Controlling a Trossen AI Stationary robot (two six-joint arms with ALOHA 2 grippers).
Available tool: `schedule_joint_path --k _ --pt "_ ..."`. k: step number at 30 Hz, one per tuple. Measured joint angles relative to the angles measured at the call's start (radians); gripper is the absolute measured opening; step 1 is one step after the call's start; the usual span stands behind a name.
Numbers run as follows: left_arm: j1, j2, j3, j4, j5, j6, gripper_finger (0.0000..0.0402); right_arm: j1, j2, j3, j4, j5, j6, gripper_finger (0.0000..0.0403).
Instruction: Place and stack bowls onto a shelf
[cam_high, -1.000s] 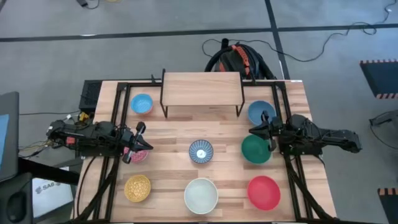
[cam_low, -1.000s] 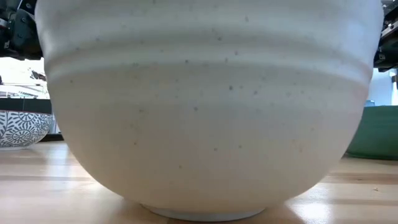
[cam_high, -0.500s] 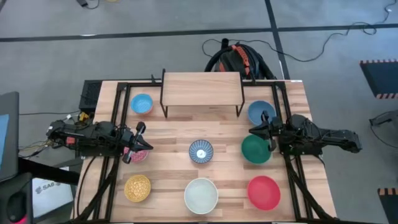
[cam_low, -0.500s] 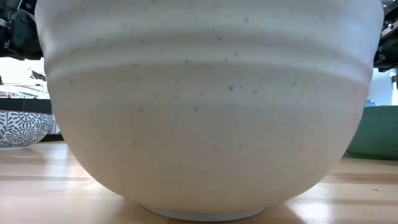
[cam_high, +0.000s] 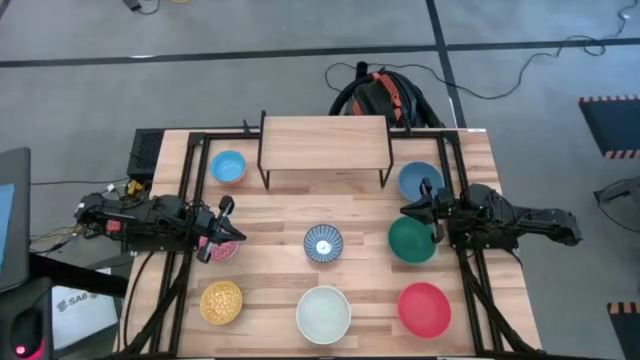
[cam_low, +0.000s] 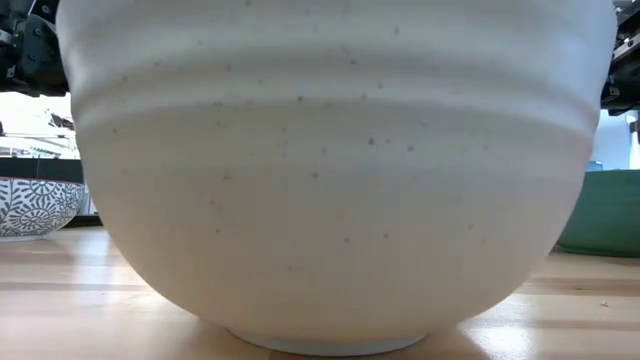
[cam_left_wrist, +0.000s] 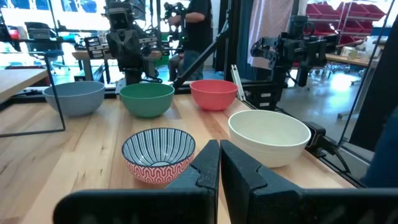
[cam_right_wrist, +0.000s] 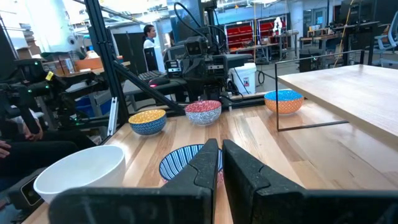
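Observation:
The light-wood shelf (cam_high: 325, 145) stands at the table's far edge with nothing on it. Eight bowls rest on their bases on the tabletop: light blue (cam_high: 228, 167), blue (cam_high: 418, 181), green (cam_high: 411, 240), red (cam_high: 424, 308), white (cam_high: 323, 312), yellow (cam_high: 221, 302), pink (cam_high: 222, 247) and patterned (cam_high: 323, 244). My left gripper (cam_high: 232, 233) hovers shut over the pink bowl, pointing at the patterned bowl (cam_left_wrist: 158, 152). My right gripper (cam_high: 405, 211) hovers shut between the blue and green bowls. The white bowl (cam_low: 330, 170) fills the low view.
Black frame rails (cam_high: 188, 200) run along both table sides. A black and orange bundle of cables (cam_high: 380, 95) lies behind the shelf. The tabletop between the shelf and the patterned bowl is bare wood. People (cam_right_wrist: 149, 37) stand in the room beyond the table.

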Motion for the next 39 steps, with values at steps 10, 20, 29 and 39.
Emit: schedule_joint_path --k 10,20,29,39 --pt "0.0 0.0 0.0 0.0 -0.008 0.0 0.0 0.0 0.0 0.0 0.0 0.0 0.0 0.0051" --pt "0.0 0.0 0.0 -0.001 -0.008 0.0 0.0 0.0 0.0 0.0 0.0 0.0 0.0 0.0051" --pt "0.0 0.0 0.0 -0.001 -0.008 0.0 0.0 0.0 0.0 0.0 0.0 0.0 0.0 0.0051" --pt "0.0 0.0 0.0 -0.004 -0.044 0.0 0.0 0.0 0.0 0.0 0.0 0.0 0.0 0.0051"
